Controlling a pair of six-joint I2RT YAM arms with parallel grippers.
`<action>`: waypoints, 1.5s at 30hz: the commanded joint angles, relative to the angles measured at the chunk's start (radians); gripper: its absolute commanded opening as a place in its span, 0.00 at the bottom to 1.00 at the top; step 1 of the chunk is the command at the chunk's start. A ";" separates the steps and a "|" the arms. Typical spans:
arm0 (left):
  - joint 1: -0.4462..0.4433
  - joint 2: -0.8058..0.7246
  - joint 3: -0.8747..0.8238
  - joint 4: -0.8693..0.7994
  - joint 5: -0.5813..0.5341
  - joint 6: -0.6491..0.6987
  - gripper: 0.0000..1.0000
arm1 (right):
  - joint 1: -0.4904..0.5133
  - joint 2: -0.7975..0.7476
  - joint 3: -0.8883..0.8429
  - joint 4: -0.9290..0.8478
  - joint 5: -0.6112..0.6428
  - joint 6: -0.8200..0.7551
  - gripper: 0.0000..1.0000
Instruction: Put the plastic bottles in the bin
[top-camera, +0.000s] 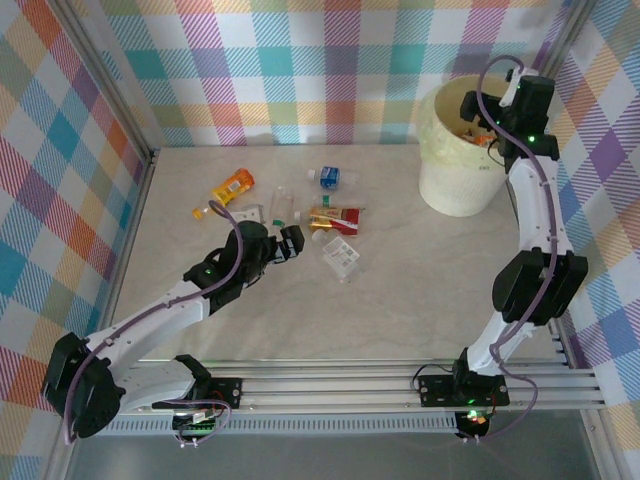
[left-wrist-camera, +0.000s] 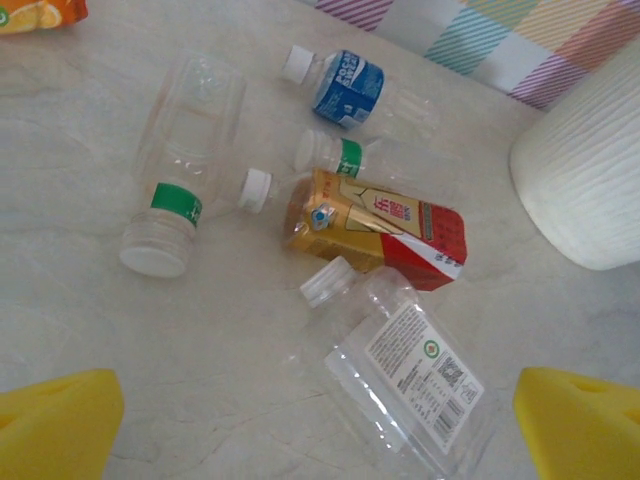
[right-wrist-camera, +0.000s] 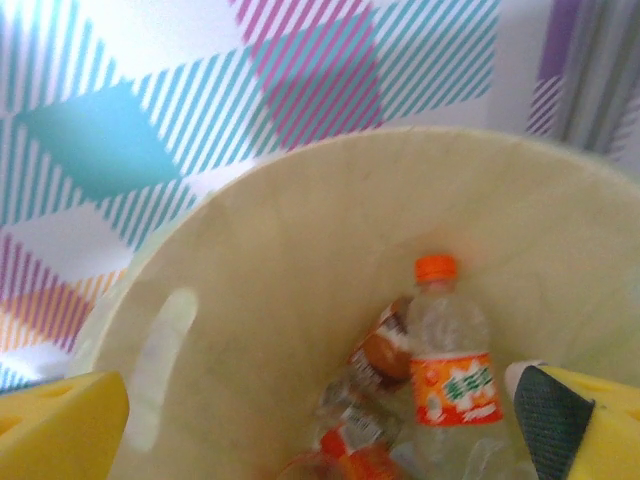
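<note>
Left gripper (left-wrist-camera: 320, 432) and right gripper (right-wrist-camera: 320, 425) gape empty; the near-edge clear bottle (left-wrist-camera: 405, 385) — seemingly light, slick, crushable — we'd pinch mid-body.

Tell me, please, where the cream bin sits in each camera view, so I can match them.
Top external: the bin stands at the upper right, against the back wall.
Left wrist: the bin's ribbed outer side is at the right edge.
Right wrist: the bin's inside spans the lower frame, with bottles lying in it.
Shared landmark: the plaid wall behind it.
</note>
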 joint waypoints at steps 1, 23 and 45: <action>0.010 0.014 0.056 -0.056 -0.033 -0.007 1.00 | 0.035 -0.077 -0.078 0.084 -0.096 0.020 1.00; 0.230 0.249 0.344 -0.351 -0.003 0.092 1.00 | 0.391 -0.332 -0.484 0.193 -0.362 -0.069 1.00; 0.550 0.890 1.010 -0.652 -0.048 0.610 1.00 | 0.468 -0.384 -0.695 0.158 -0.198 0.125 1.00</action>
